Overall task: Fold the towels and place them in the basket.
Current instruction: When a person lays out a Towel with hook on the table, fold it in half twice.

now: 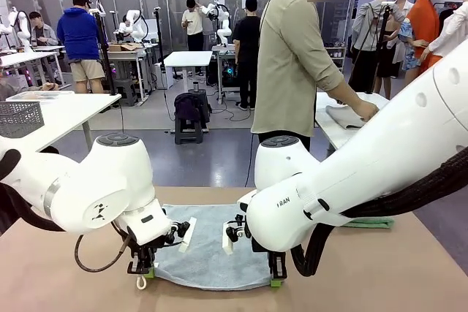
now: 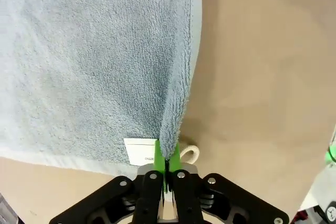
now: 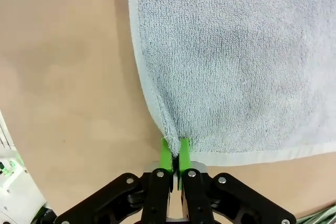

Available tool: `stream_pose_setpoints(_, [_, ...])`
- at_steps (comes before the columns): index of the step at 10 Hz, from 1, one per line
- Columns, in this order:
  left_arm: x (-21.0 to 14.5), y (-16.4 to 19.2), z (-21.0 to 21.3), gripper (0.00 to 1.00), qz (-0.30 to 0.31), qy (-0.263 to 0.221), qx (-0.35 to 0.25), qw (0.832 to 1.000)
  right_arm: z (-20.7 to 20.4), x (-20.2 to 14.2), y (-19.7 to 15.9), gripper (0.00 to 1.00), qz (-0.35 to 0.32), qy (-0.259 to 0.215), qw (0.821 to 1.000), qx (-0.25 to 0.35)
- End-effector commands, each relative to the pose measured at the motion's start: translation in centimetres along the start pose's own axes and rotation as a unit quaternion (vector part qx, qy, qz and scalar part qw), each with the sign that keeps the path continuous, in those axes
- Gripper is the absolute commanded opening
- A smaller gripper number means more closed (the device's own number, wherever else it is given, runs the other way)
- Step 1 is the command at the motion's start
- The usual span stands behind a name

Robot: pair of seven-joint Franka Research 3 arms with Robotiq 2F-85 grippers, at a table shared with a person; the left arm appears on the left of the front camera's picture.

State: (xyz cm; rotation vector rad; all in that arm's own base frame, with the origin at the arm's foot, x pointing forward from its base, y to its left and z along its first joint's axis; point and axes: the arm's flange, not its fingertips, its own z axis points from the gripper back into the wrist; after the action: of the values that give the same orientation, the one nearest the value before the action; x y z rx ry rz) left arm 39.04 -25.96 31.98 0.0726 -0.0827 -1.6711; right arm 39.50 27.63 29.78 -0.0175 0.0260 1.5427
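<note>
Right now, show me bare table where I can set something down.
Bare table lies right of the right gripper, nearer than the mint green towel, and left of the left gripper. Crowded: the middle, both pinching the grey-blue towel.

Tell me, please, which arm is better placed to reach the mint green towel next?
The right. The mint green towel lies beside the right arm, while the left gripper is across the grey-blue towel. Both it and the right gripper are pinching that towel's near corners.
</note>
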Motion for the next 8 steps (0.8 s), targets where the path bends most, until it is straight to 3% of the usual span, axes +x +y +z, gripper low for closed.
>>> stream_pose_setpoints(1, [-0.6,-0.6,1.9,0.0,0.018,-0.006,-0.003,1.0,1.5,0.0,0.4,0.0,-0.004,-0.015,1.0,-0.021])
stream_pose_setpoints(3, [-0.7,0.6,3.4,0.0,0.039,0.002,0.005,0.999,4.1,-0.5,-0.4,0.0,-0.023,-0.015,0.998,-0.053])
stream_pose_setpoints(8, [-1.2,7.8,6.2,0.0,0.052,0.001,0.031,0.998,8.0,-1.7,-6.8,0.0,-0.026,-0.033,0.995,-0.088])
